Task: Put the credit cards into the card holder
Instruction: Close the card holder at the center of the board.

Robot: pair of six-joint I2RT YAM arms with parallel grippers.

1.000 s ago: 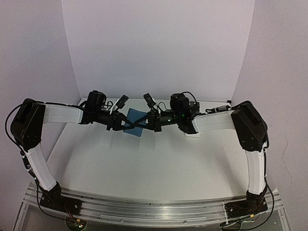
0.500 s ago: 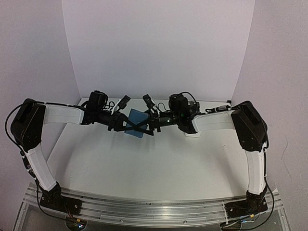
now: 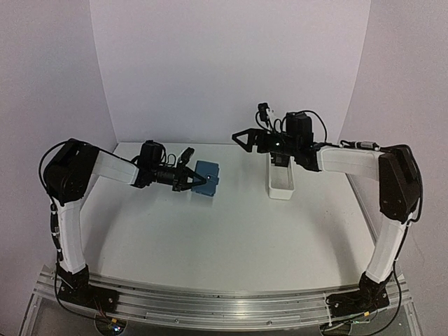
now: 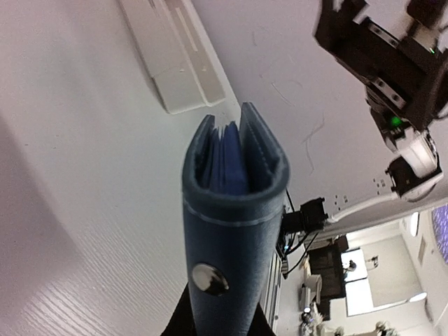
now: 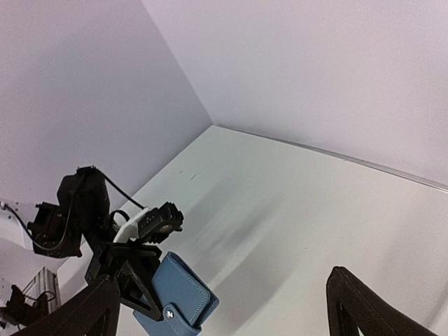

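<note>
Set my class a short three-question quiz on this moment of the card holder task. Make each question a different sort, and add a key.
1. True or false: the right gripper is shut tight.
2. Multiple choice: what does the left gripper hold? A) a spoon B) the blue card holder C) nothing
3. Short answer: which long white container lies nearest the right gripper?

Key
1. False: its fingers stand wide apart and hold nothing.
2. B
3. The white tray.
</note>
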